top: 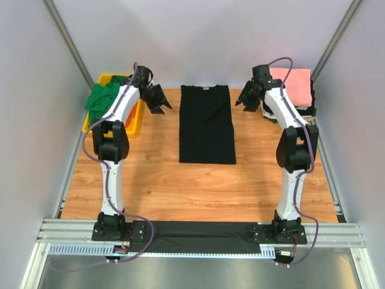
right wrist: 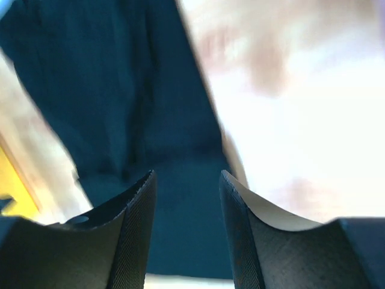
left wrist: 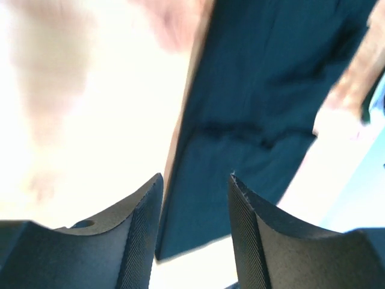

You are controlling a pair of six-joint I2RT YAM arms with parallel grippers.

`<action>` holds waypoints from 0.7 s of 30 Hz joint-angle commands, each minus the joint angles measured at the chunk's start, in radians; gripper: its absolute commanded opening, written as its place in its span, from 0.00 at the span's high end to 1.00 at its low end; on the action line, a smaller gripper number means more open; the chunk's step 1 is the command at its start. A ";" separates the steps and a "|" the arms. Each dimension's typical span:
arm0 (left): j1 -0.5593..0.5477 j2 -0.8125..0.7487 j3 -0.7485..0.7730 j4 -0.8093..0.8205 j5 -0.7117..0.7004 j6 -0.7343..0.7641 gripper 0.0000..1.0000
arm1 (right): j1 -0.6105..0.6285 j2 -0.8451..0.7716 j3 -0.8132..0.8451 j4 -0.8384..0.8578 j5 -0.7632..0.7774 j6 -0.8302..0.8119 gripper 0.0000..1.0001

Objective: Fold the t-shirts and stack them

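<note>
Black t-shirt (top: 207, 123) folded narrow, green t-shirt (top: 102, 99) in yellow tray (top: 136, 119)

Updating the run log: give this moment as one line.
black t-shirt: folded narrow, lying flat | left gripper: open, empty | right gripper: open, empty

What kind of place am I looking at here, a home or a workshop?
Most likely a robotics lab cell, not a home: a wooden table boxed in by grey panels, a left arm and right arm bolted to a metal rail, and a black t-shirt laid flat between them.
</note>
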 commanded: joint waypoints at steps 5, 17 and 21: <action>-0.094 -0.315 -0.377 0.058 -0.022 0.070 0.47 | 0.123 -0.382 -0.565 0.165 -0.039 -0.049 0.50; -0.161 -0.762 -1.130 0.377 -0.069 0.000 0.45 | 0.123 -0.582 -1.098 0.388 -0.147 -0.038 0.51; -0.187 -0.765 -1.227 0.461 -0.044 -0.036 0.38 | 0.121 -0.553 -1.124 0.412 -0.134 -0.041 0.53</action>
